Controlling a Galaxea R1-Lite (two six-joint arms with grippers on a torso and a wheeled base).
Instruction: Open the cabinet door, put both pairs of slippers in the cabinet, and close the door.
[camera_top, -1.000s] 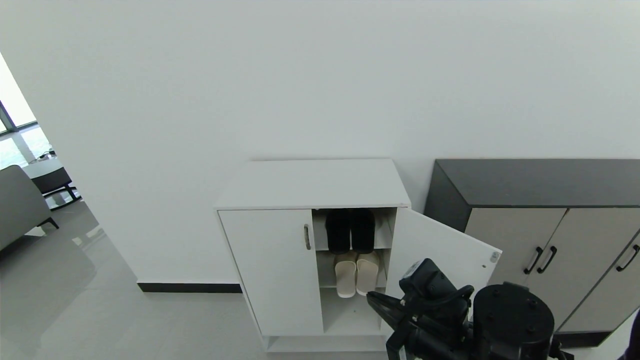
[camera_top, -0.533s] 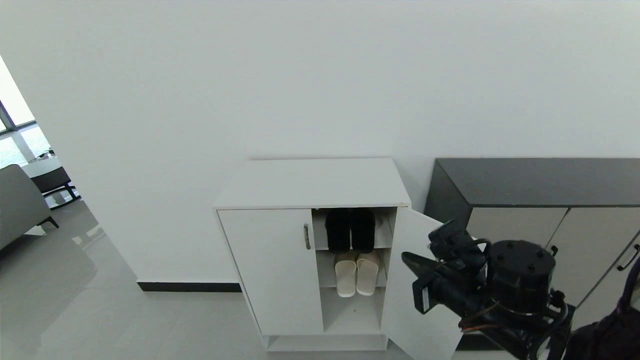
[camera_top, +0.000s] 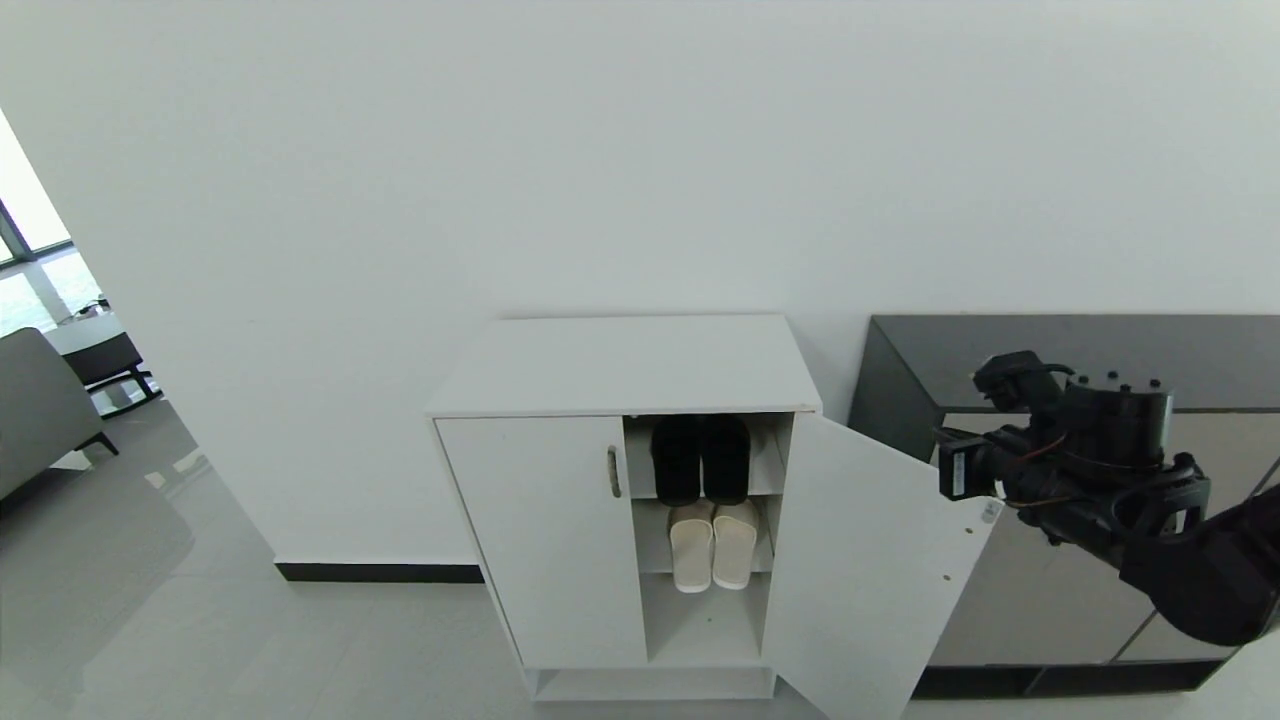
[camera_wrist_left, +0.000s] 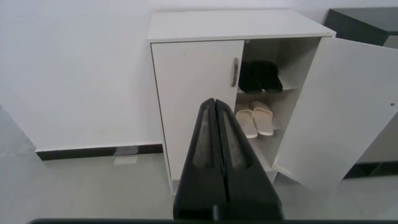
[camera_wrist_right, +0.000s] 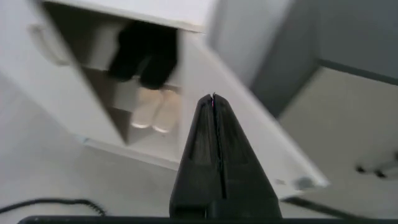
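Now | door (camera_top: 880, 570) open, free edge near right end effector (camera_wrist_right: 213, 101) (clenched) | left end effector (camera_wrist_left: 215, 102) clenched

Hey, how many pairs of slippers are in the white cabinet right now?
2. The black pair sits on the top shelf of the cabinet. The cream pair sits on the shelf just below. The closed left door could hide more.

R tool (camera_top: 950, 472) up, rightwd, now by door (camera_top: 870, 560) edge
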